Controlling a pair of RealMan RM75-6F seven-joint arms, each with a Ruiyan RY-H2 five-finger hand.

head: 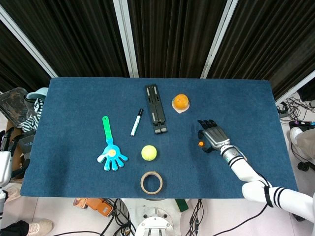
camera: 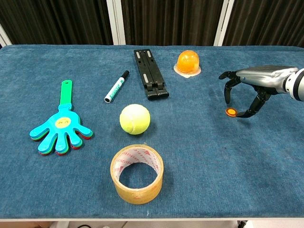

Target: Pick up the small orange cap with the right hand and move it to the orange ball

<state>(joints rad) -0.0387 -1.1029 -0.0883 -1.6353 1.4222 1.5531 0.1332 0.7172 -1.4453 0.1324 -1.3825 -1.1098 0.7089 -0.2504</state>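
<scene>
The small orange cap (head: 201, 143) (camera: 231, 112) lies flat on the blue table, right of centre. My right hand (head: 211, 135) (camera: 249, 85) hovers right over it with its fingers spread and arched down around the cap; no finger clearly touches it. The orange ball (head: 181, 102) (camera: 188, 61) sits on a pale disc farther back, apart from the hand. My left hand (head: 6, 142) shows only at the far left edge of the head view, off the table, and its fingers are too small to judge.
A black folded stand (head: 155, 108), a marker (head: 136, 122), a yellow tennis ball (head: 149, 153), a tape roll (head: 151, 182) and a blue-green hand clapper (head: 110, 147) lie left of the cap. The table's right edge (head: 283, 132) is beyond my right arm.
</scene>
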